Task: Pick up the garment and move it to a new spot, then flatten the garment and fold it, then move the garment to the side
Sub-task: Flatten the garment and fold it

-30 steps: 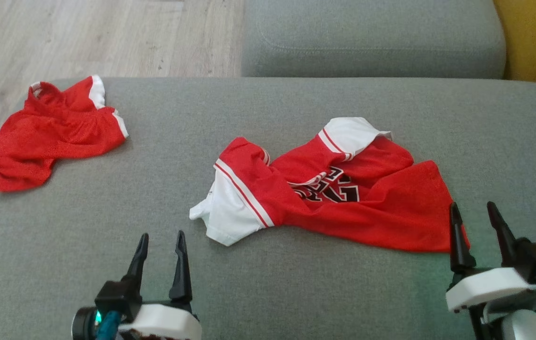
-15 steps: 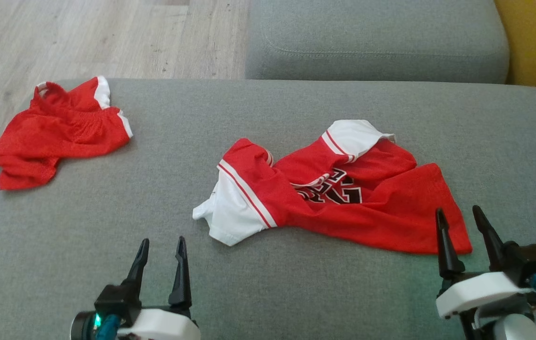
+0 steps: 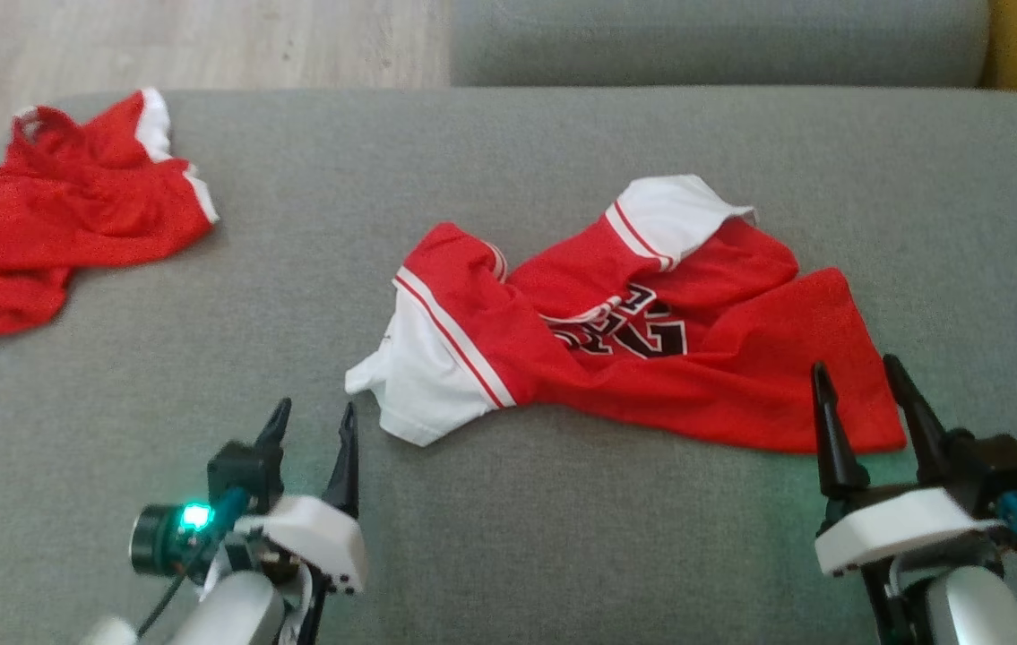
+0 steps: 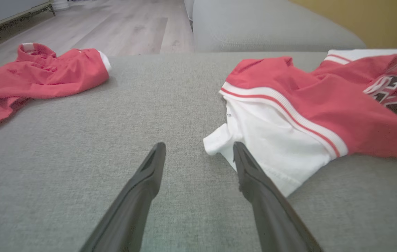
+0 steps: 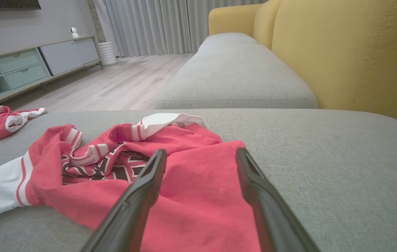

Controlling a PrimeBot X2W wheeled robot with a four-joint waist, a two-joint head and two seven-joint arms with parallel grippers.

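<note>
The garment (image 3: 633, 349), a crumpled red jersey with white sleeves and black lettering, lies on the grey sofa seat (image 3: 508, 537). My left gripper (image 3: 314, 412) stands open just left of its near white sleeve (image 3: 423, 394). In the left wrist view the left gripper (image 4: 199, 147) has its right fingertip at the edge of that white sleeve (image 4: 271, 147), with bare cushion between the fingers. My right gripper (image 3: 856, 367) is open over the garment's red hem at the near right. In the right wrist view the open right gripper (image 5: 201, 152) frames the garment (image 5: 79, 196).
A second red garment with white trim (image 3: 60, 206) lies crumpled at the seat's far left edge, beside the wooden floor (image 3: 203, 36). Another grey cushion (image 3: 714, 36) adjoins the far side, with a yellow backrest (image 5: 352, 52) to the right. A low cabinet (image 5: 27, 66) stands across the room.
The head camera has tilted, shifting the whole picture up. My left gripper has advanced close to the white sleeve. My right gripper has moved left over the red hem. Both stay open.
</note>
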